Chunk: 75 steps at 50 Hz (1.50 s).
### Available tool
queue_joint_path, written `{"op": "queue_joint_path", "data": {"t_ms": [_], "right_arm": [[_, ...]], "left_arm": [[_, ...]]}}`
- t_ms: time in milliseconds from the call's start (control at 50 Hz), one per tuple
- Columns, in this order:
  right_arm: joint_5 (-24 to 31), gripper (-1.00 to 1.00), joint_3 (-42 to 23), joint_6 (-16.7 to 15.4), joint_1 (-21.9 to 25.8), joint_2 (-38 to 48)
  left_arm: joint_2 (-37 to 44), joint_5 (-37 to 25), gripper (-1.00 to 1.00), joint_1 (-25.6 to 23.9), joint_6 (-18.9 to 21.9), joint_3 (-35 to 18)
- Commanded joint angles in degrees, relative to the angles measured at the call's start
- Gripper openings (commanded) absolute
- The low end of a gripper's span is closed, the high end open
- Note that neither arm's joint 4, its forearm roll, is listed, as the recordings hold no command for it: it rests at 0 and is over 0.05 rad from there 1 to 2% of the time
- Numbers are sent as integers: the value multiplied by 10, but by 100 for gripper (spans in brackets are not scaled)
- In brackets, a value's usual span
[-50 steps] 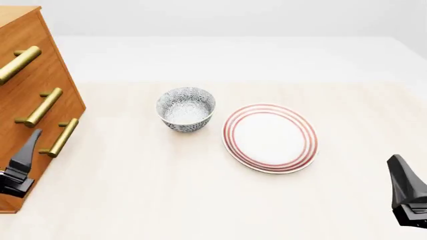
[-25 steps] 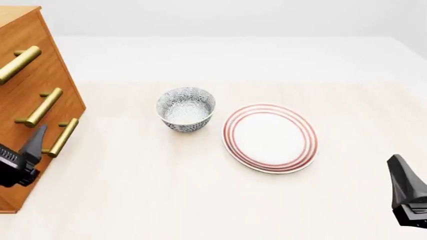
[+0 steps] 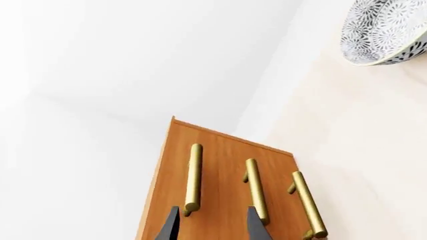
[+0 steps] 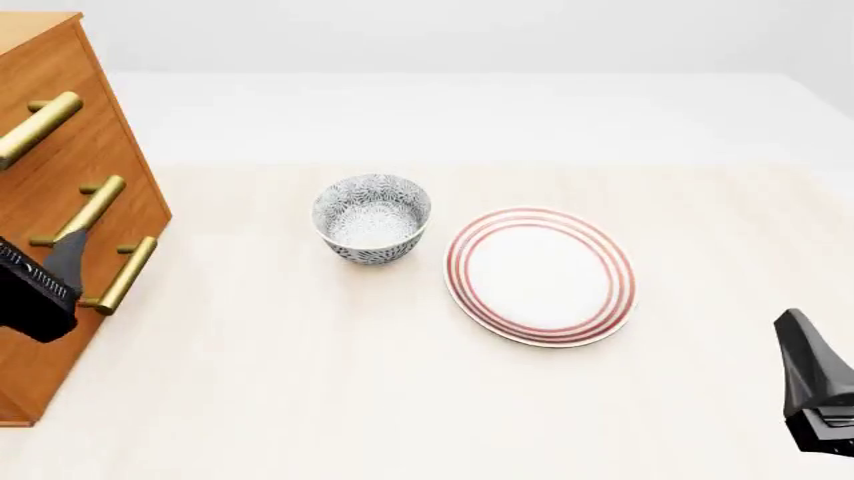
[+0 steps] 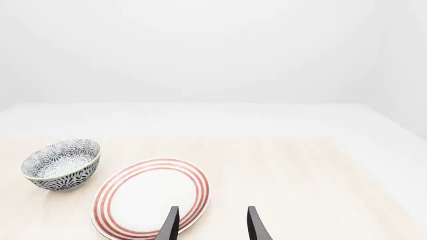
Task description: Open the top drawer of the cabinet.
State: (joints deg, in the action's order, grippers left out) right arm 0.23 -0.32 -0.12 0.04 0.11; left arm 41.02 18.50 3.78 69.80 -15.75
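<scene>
Left end effector (image 3: pixel 213 226) spread open, empty, facing the cabinet (image 3: pixel 220 165) front; right end effector (image 5: pixel 213 225) open, empty, near the plate (image 5: pixel 152 195).

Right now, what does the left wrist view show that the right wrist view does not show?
Only the left wrist view shows the cabinet with its three brass handles, and the left gripper, open, before the middle drawer. Only the right wrist view shows the red-ringed plate and the right gripper, open above the table. Both views show the patterned bowl.
</scene>
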Motion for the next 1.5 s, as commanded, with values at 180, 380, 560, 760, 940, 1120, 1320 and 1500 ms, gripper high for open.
{"op": "queue_joint_path", "data": {"t_ms": [180, 380, 560, 760, 940, 1120, 1320, 1500], "right_arm": [[-1, 100, 0, 0, 0, 0], [0, 100, 0, 0, 0, 0], [0, 100, 0, 0, 0, 0], [0, 100, 0, 0, 0, 0], [0, 100, 0, 0, 0, 0], [0, 100, 0, 0, 0, 0], [0, 100, 0, 0, 0, 0], [0, 100, 0, 0, 0, 0]], "left_arm": [[113, 89, 100, 26, 67, -19], [139, 93, 100, 34, 74, -47], [148, 94, 100, 45, 83, -57], [164, 102, 100, 60, 90, -61], [188, 118, 100, 76, 95, -68], [205, 137, 100, 92, 105, -68], [203, 125, 100, 100, 98, -85], [205, 128, 100, 112, 102, -94]]}}
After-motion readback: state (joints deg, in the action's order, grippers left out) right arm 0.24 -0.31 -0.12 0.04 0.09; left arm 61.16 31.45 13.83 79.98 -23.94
